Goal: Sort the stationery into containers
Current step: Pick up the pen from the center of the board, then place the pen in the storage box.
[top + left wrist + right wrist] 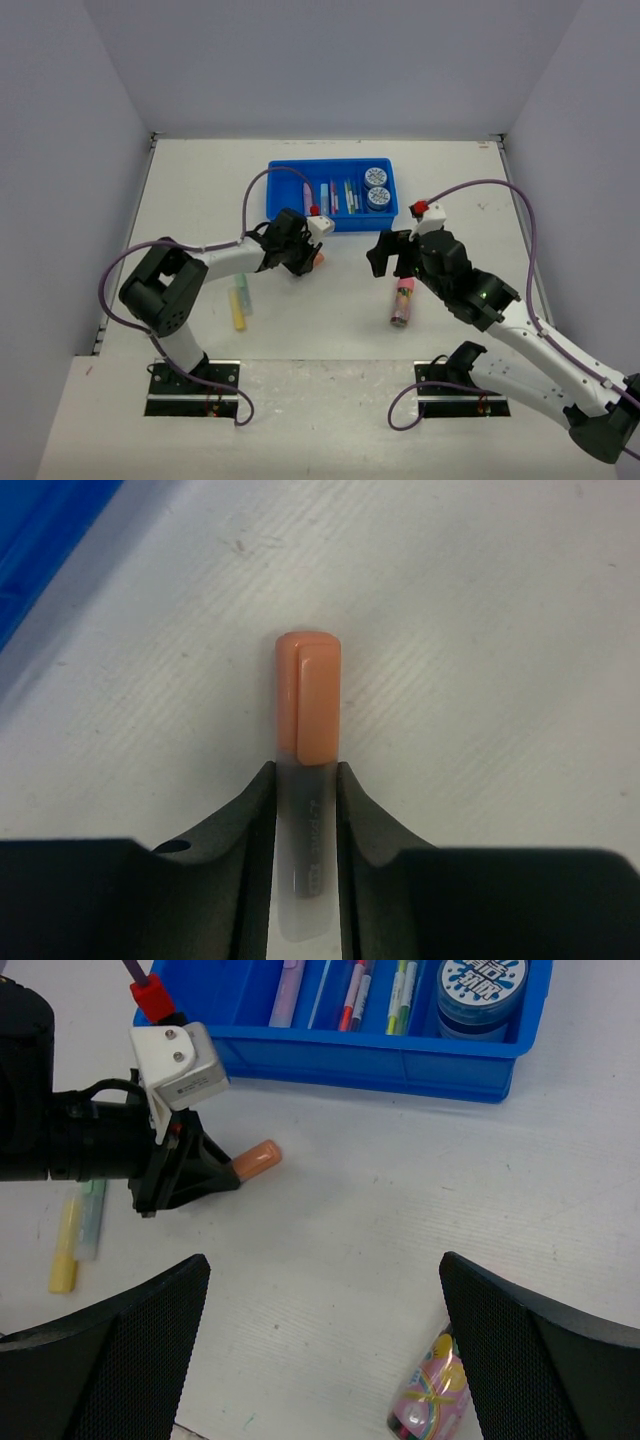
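An orange marker lies on the white table just in front of the blue tray. My left gripper is low over it, its two black fingers pressed against both sides of the marker's clear barrel, the orange cap sticking out ahead. In the right wrist view the same marker pokes out of the left gripper. My right gripper hangs open above the bare table, with a pink patterned tube lying beside its right finger. The tray holds pens, markers and two round jars with patterned lids.
A yellow marker and a green marker lie side by side at the left, near the left arm's elbow. The pink tube lies under the right arm. Grey walls enclose the table on three sides.
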You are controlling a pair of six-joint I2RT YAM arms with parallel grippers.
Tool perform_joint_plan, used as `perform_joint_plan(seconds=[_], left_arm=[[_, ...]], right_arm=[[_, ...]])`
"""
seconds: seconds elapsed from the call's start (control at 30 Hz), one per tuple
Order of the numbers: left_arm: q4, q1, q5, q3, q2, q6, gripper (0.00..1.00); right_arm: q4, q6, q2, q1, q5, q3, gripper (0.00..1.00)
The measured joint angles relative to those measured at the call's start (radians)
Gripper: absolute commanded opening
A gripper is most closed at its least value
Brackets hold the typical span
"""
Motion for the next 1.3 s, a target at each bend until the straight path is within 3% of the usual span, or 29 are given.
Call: perform_joint_plan(seconds=[0.2, 0.4, 0.57, 0.7, 0.87, 1.0, 1.03, 1.13, 1.3], left_arm=[[-0.049, -0.033, 0.034, 0.008, -0.195, -0.049, 0.0], [-0.05, -0.032, -0.19, 0.239, -0.246, -0.162, 0.0], [-0.064, 0.01, -0.317, 0.608, -0.018, -0.263, 0.0], [-0.067, 0.076, -0.373, 0.769, 0.178, -0.332, 0.0], [-0.111, 0.119, -0.411, 0.805, 0.341, -0.418, 0.0], [-0.107, 0.117, -0.401, 0.757, 0.355, -0.471, 0.01], [-0.1, 0.116, -0.397, 0.753, 0.354, -0.48, 0.07], [-0.08, 0.112, -0.388, 0.739, 0.352, -0.502, 0.37], [-0.052, 0.111, -0.379, 0.699, 0.348, -0.528, 0.53]], right_arm=[[0.0, 0.001, -0.002, -0.013, 0.001, 0.0, 0.99], [-0.001, 0.024, -0.044, -0.066, 0.031, -0.013, 0.99], [0.001, 0.033, -0.063, -0.089, 0.036, -0.015, 0.99], [0.0, 0.034, -0.057, -0.093, 0.035, -0.019, 0.99], [0.001, 0.034, -0.044, -0.097, 0.035, -0.019, 0.99], [0.003, 0.034, -0.018, -0.098, 0.029, -0.019, 0.99], [0.004, 0.034, -0.012, -0.098, 0.027, -0.019, 0.99], [0.004, 0.034, -0.002, -0.098, 0.025, -0.019, 0.99], [0.006, 0.034, -0.002, -0.098, 0.024, -0.019, 0.99]])
